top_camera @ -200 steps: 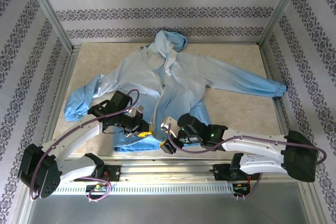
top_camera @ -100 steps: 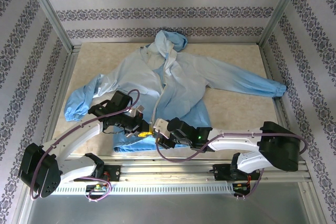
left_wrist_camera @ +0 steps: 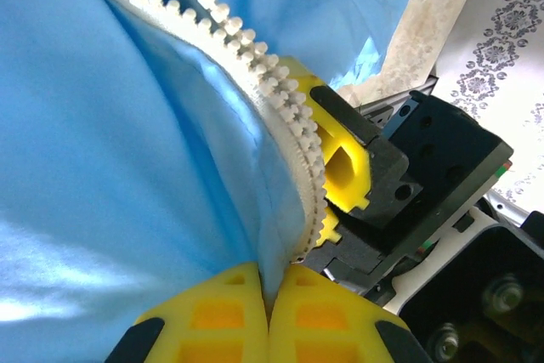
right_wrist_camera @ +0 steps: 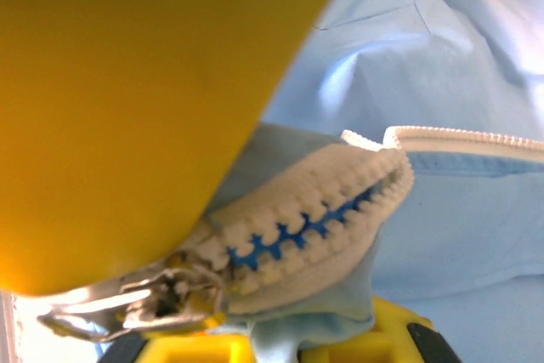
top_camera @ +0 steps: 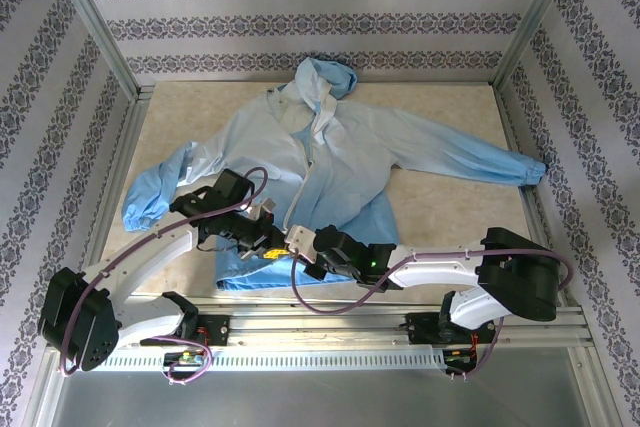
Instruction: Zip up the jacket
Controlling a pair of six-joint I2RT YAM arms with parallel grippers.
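The light-blue hooded jacket lies flat with its front up, hood at the far side and deeper-blue hem near me. Its whitish zipper stands apart up the chest. My left gripper is at the hem and is shut on the fabric edge beside the zipper teeth. My right gripper is directly to its right, almost touching it. Its fingers pinch jacket fabric below the joined bottom teeth. A metal slider sits at the bottom end of those teeth.
The jacket's sleeves reach out to cuffs at the left and right of the beige tabletop. Metal frame posts and patterned walls enclose the table. A rail runs along the near edge.
My right arm has swung left along the hem until its gripper meets the left gripper at the zipper's bottom. The left gripper has hardly moved.
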